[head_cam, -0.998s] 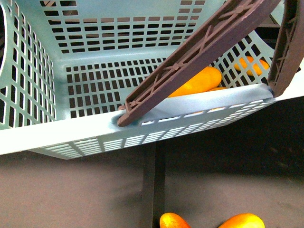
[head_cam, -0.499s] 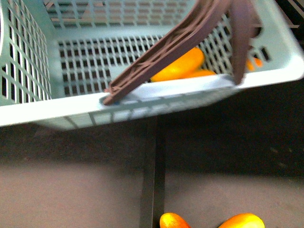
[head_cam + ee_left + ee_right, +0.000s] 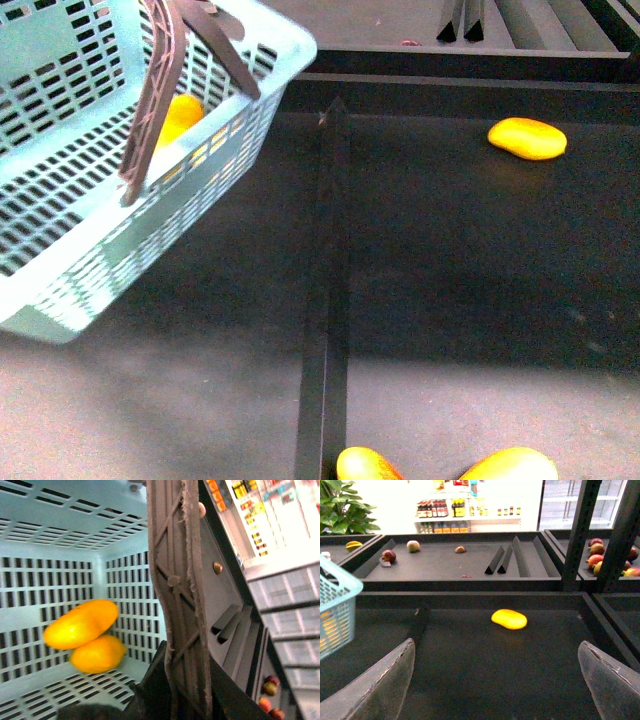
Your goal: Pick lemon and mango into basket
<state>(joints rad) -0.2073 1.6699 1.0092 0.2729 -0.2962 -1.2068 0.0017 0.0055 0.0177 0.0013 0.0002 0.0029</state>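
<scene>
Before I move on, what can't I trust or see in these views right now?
- Left end effector: left wrist view, hidden behind the basket handle; grip unreadable.
- Two yellow fruits: front view, cut off by the bottom edge.
- Fruit in the basket: front view shows a sliver behind the wall.
- Shelf fruits: right wrist view, too small.

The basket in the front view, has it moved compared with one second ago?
Yes. The basket has moved left and away, judged against the dark divider strip, uncovering a mango on the shelf.
</scene>
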